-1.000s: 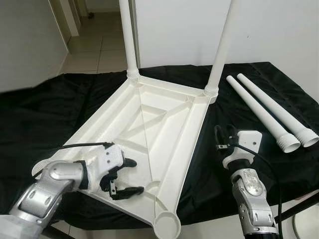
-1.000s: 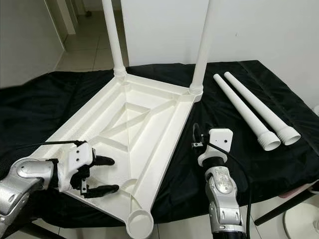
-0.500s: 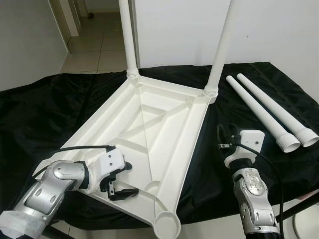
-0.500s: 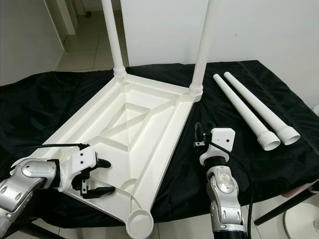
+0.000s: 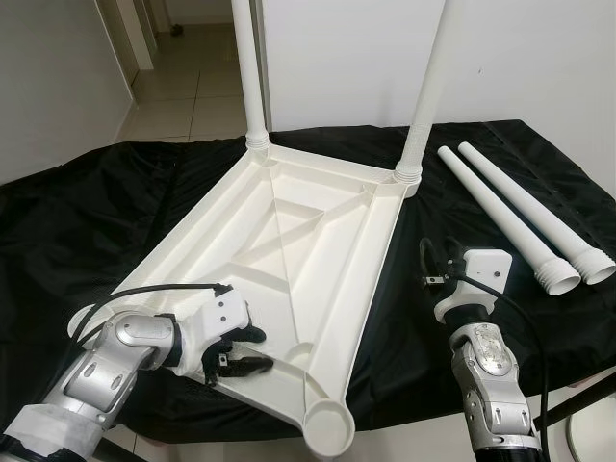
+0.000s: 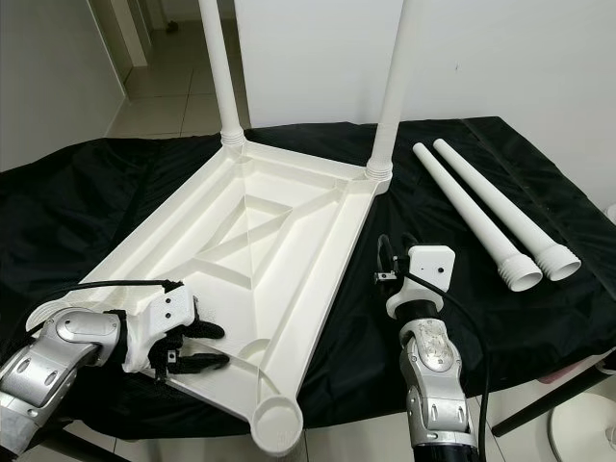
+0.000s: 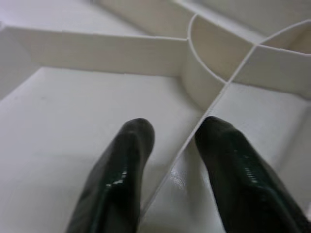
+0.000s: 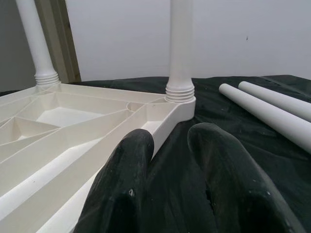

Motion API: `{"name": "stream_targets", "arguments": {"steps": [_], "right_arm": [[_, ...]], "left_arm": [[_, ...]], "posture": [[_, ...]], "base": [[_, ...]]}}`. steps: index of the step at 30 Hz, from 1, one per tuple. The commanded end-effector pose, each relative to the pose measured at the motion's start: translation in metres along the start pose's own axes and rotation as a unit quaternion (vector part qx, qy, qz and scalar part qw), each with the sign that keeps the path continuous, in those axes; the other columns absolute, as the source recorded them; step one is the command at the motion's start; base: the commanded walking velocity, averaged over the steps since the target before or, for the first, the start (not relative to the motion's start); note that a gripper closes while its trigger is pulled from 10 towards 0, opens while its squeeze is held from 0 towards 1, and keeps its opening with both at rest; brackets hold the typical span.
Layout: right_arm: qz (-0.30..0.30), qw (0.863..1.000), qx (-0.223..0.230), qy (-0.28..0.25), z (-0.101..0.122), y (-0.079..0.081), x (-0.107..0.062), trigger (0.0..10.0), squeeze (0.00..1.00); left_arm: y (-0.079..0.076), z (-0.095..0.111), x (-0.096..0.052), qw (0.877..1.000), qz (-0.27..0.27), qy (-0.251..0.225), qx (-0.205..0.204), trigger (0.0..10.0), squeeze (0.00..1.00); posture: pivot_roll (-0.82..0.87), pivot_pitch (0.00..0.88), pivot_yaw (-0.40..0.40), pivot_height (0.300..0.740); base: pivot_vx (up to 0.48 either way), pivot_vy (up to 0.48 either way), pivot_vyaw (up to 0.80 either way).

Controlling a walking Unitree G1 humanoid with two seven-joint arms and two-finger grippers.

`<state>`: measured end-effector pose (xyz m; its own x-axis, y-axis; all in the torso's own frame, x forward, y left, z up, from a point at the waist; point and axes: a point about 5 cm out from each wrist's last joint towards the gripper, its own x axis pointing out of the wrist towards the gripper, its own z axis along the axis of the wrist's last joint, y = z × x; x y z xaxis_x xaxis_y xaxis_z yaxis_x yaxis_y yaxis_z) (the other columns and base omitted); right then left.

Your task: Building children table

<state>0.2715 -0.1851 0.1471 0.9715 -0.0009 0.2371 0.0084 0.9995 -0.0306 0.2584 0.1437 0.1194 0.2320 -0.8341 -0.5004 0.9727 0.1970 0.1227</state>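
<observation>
Tabletop (image 5: pixel 289 250) now rotated, left pincer (image 5: pixel 236 351) astride its rib.

A black cloth (image 5: pixel 87 212) covers the work surface, with a tiled floor (image 5: pixel 188 91) and white wall (image 5: pixel 539 58) behind.

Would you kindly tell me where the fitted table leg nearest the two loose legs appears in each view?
Left eye view: fitted leg, upper right of centre.
Right eye view: top centre-right.
Left wrist view: not in it.
Right wrist view: top centre.
Shared landmark: the two loose legs lying beside it on the black cloth.
</observation>
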Motion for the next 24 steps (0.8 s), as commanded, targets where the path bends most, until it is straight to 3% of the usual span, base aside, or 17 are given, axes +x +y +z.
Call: {"name": "stream_targets", "arguments": {"steps": [1, 7, 9, 11, 13, 14, 15, 16, 17, 24], "right_arm": [[0.001, 1.0, 0.001, 0.0, 0.0, 0.001, 0.001, 10.0, 0.0], [0.002, 1.0, 0.0, 0.0, 0.0, 0.002, 0.001, 10.0, 0.0], [0.002, 1.0, -0.001, 0.0, 0.0, 0.002, 0.001, 10.0, 0.0], [0.002, 1.0, -0.001, 0.0, 0.0, 0.002, 0.001, 10.0, 0.0], [0.002, 1.0, -0.001, 0.0, 0.0, 0.002, 0.001, 10.0, 0.0], [0.002, 1.0, -0.001, 0.0, 0.0, 0.002, 0.001, 10.0, 0.0], [0.003, 1.0, -0.001, 0.0, 0.0, 0.002, 0.001, 10.0, 0.0], [0.002, 1.0, -0.001, 0.001, -0.001, 0.002, 0.001, 10.0, 0.0], [0.002, 1.0, -0.001, 0.0, -0.001, 0.003, 0.001, 10.0, 0.0], [0.001, 1.0, -0.001, -0.001, 0.0, 0.003, 0.0, 10.0, 0.0]], "left_arm": [[0.009, -0.002, -0.002, 0.998, 0.064, 0.006, -0.007, 0.9, 0.0], [0.009, -0.001, 0.001, 0.998, 0.06, 0.0, -0.008, 0.9, 0.0], [0.007, 0.003, 0.006, 0.998, 0.056, -0.012, -0.007, 1.9, 0.0], [0.005, 0.005, 0.008, 0.998, 0.053, -0.017, -0.008, 2.3, 0.0], [0.005, 0.005, 0.008, 0.998, 0.053, -0.017, -0.008, 2.3, 0.0], [0.004, 0.007, 0.01, 0.998, 0.05, -0.021, -0.008, 1.5, 0.0], [0.001, 0.01, 0.012, 0.999, 0.045, -0.028, -0.008, 2.9, 0.0], [-0.002, 0.013, 0.015, 0.998, 0.038, -0.038, -0.012, 2.9, 0.0], [-0.005, 0.015, 0.018, 0.998, 0.035, -0.045, -0.013, 0.1, 0.0], [-0.011, 0.016, 0.023, 0.998, 0.026, -0.047, -0.011, 0.0, 0.0]], "posture": [[-0.07, 0.007, 0.045, 0.74], [-0.07, 0.006, 0.047, 0.74], [-0.08, 0.009, 0.05, 0.74], [-0.08, 0.009, 0.05, 0.74], [-0.08, 0.009, 0.05, 0.74], [-0.08, 0.009, 0.05, 0.74], [-0.08, 0.011, 0.051, 0.74], [-0.08, 0.011, 0.051, 0.74], [-0.08, 0.011, 0.054, 0.74], [-0.09, 0.01, 0.055, 0.74]], "base": [[0.0, 0.0, 0.0], [0.0, 0.0, 0.0], [0.0, 0.0, 0.0], [0.0, 0.0, 0.0], [0.0, 0.0, 0.0], [0.0, 0.0, 0.0], [0.0, 0.0, 0.0], [0.0, 0.0, 0.0], [0.0, 0.0, 0.0], [0.0, 0.0, 0.0]]}}
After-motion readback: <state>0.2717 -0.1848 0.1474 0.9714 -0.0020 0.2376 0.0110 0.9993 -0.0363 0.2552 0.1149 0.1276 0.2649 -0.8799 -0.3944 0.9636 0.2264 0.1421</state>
